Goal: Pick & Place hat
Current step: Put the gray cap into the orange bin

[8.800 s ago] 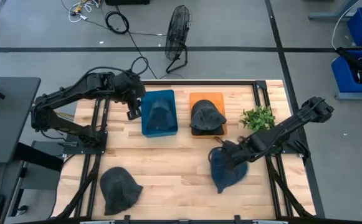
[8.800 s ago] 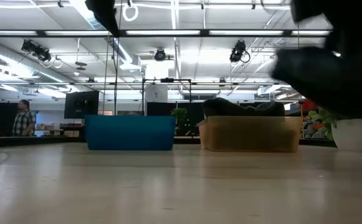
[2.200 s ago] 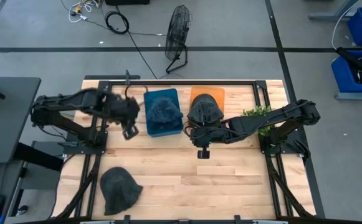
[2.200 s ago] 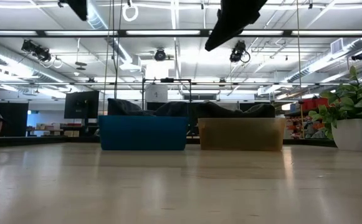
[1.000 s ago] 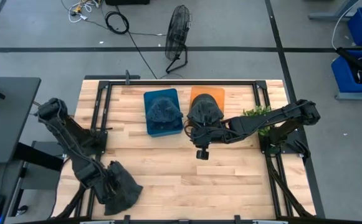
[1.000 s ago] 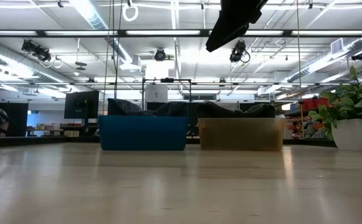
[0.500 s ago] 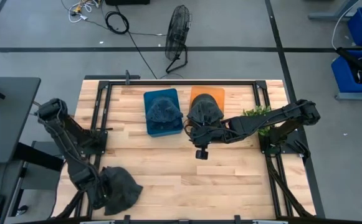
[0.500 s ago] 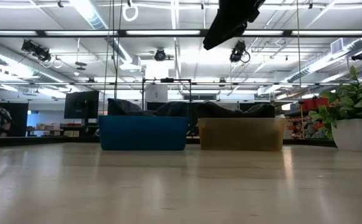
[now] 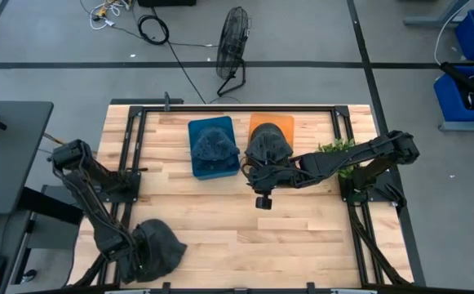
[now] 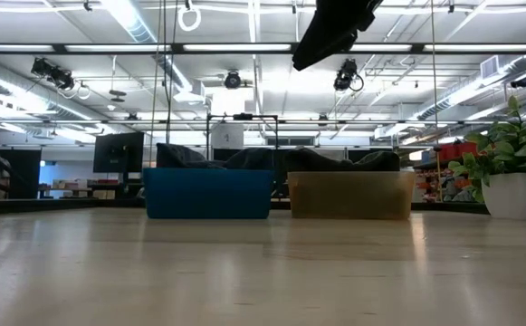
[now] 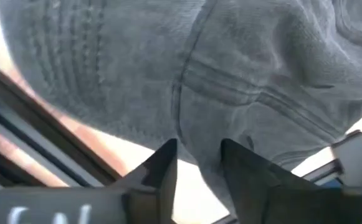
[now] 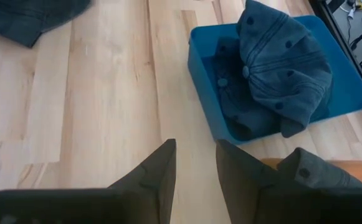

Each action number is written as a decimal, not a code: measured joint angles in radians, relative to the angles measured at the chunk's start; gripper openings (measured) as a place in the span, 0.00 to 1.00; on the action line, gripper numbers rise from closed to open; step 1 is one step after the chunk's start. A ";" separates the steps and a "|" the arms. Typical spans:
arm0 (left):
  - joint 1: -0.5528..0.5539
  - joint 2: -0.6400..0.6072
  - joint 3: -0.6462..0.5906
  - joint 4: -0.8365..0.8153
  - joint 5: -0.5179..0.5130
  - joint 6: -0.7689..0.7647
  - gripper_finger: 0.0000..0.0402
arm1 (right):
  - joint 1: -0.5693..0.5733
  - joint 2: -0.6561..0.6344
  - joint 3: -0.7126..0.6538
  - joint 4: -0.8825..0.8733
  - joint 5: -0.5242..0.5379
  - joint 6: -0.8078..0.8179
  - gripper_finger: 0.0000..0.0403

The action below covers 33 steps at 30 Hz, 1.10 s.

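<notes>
1. At the near left corner of the table [image 9: 220, 212], the left gripper [image 9: 135, 260] is down at the left side of a dark grey hat [image 9: 159, 249] that lies flat on the wood.
2. The left wrist view fills with that hat [image 11: 230, 81]; its fingers [image 11: 162, 171] sit a narrow gap apart with the cloth just past them, and I cannot tell whether they pinch it.
3. Black frame rails [image 9: 126, 175] run along the left edge beside the arm, close to the hat.
4. Toward the far edge stands a blue bin [image 9: 213, 147] with hats piled in it, and just to its right an orange bin [image 9: 271, 131] with a dark hat [image 9: 268, 147] on top.
5. The right gripper [image 9: 261, 175] hangs near the middle, in front of the orange bin, fingers slightly apart and holding nothing.
6. A potted plant [image 9: 338, 153] stands near the right edge.
7. The right wrist view shows inside the blue bin [image 12: 199, 68], with two hats [image 12: 280, 68] overlapping.
8. The low view shows both bins [image 10: 208, 192] side by side and the plant [image 10: 511, 158], but not the corner hat.
</notes>
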 joint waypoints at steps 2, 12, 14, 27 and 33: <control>0.000 0.007 0.000 0.006 0.000 0.040 0.23 | 0.000 0.000 0.000 0.004 0.000 -0.006 0.29; 0.055 0.009 0.124 -0.222 -0.113 0.305 0.01 | 0.000 0.000 0.000 0.047 0.001 -0.026 0.29; 0.088 0.009 0.181 -0.329 -0.192 0.357 0.01 | 0.000 0.000 0.000 0.066 0.001 -0.035 0.29; 0.462 0.008 0.349 -0.662 -0.416 0.750 0.03 | 0.000 0.002 0.000 0.232 0.000 -0.176 0.29; 0.670 0.008 0.349 -0.563 -0.541 0.928 0.03 | 0.000 0.031 0.001 0.313 -0.020 -0.235 0.29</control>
